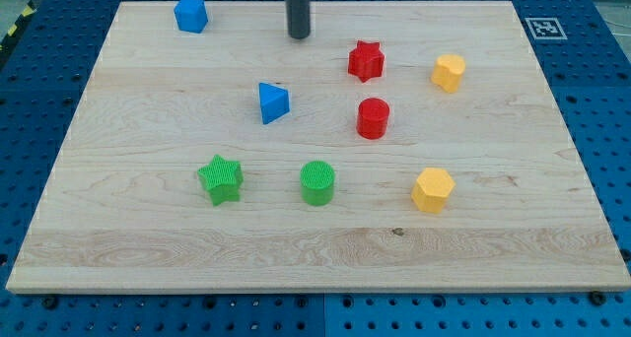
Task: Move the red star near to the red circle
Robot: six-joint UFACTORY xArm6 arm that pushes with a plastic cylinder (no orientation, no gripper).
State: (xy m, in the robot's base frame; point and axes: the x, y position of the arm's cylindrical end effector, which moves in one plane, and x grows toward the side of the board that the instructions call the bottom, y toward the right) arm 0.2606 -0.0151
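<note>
The red star (366, 60) lies at the view's upper right of centre on the wooden board (148, 229). The red circle (373, 117) stands just below it, a small gap apart. My tip (299, 35) is the lower end of the dark rod, near the view's top. It is to the left of the red star and slightly above it, not touching any block.
A blue block (190, 14) sits at the top left and a blue triangle (273, 102) left of the red circle. A green star (221, 179) and green circle (317, 182) lie lower. Yellow blocks sit at the right (449, 72) and lower right (433, 190).
</note>
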